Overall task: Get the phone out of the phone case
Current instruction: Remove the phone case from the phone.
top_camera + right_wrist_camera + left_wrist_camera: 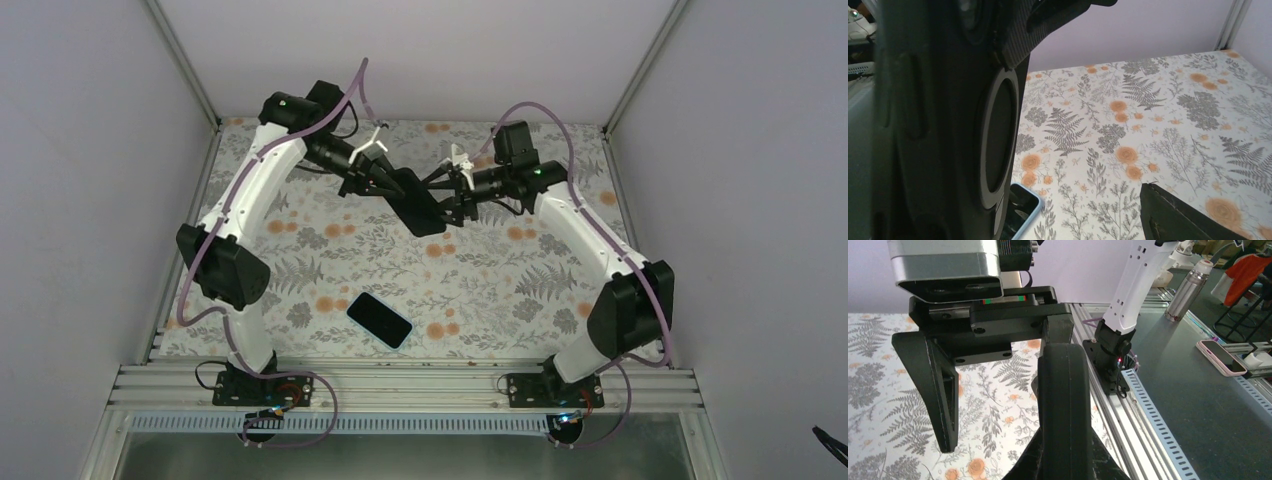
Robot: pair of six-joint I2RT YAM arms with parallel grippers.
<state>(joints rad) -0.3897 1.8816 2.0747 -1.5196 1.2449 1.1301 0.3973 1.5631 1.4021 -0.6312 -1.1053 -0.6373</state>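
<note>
Phone case (420, 208), one, aloft, left pincer (388, 186) closed on it, right pincer (452, 198) spread, one phone (379, 319) on table (500, 290)

The phone case (420, 212) is smooth, matt black plastic with a rubbery look. The phone (379, 319) presents a glossy black glass face. The table cover (500, 290) is a matt printed sheet, cloth or paper not determinable, and the front rail (400, 385) is ribbed, bare, satin-finished metal.

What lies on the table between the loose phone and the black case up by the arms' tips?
Nothing but bare floral tablecloth lies between the phone and the case. The top external view shows this.
</note>
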